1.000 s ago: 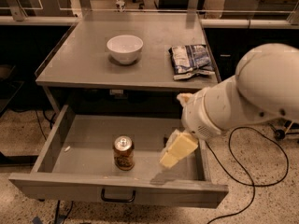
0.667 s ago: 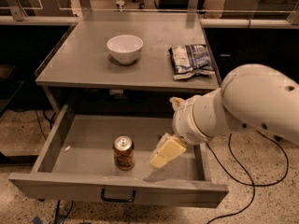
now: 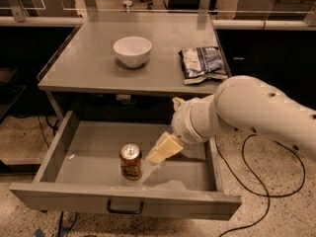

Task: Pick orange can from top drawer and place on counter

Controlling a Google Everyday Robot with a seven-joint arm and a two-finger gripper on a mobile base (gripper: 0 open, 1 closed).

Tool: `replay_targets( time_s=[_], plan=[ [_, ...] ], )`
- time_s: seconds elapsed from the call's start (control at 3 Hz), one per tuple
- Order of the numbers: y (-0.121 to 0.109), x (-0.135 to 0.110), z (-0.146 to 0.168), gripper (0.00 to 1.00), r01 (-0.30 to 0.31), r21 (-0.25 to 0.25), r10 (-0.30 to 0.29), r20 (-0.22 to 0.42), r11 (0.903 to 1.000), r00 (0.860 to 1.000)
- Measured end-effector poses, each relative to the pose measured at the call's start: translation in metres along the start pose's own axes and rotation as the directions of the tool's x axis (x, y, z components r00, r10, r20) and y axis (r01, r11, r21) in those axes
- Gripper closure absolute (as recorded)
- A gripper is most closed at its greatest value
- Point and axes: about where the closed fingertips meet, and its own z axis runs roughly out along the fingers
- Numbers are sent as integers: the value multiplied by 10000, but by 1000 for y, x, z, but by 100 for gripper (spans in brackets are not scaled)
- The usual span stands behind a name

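Observation:
The orange can point(image 3: 131, 161) stands upright inside the open top drawer point(image 3: 89, 152), left of its middle, its silver top facing up. The drawer is pulled out under the counter point(image 3: 98, 63), its black handle point(image 3: 125, 208) at the front. My gripper point(image 3: 163, 148) hangs over the drawer just right of the can, a small gap apart from it, with its pale fingers pointing down and left. The big white arm comes in from the right.
A white bowl point(image 3: 132, 51) sits on the counter left of the middle. A crumpled chip bag point(image 3: 203, 63) lies at the counter's right edge. A black cable point(image 3: 249, 177) trails on the speckled floor at the right. Dark cabinets stand behind.
My gripper and arm have moved left over the drawer, closing in on the can. The can, bowl and bag have not moved.

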Motion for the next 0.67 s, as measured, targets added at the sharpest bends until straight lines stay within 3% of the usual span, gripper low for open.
replay_targets(
  time_s=[0.33,0.67],
  plan=[
    [0,0,0,0,0,0,0,0,10000,10000],
    [13,12,20,0,-241,-219,247,286,9995,9993]
  ],
)
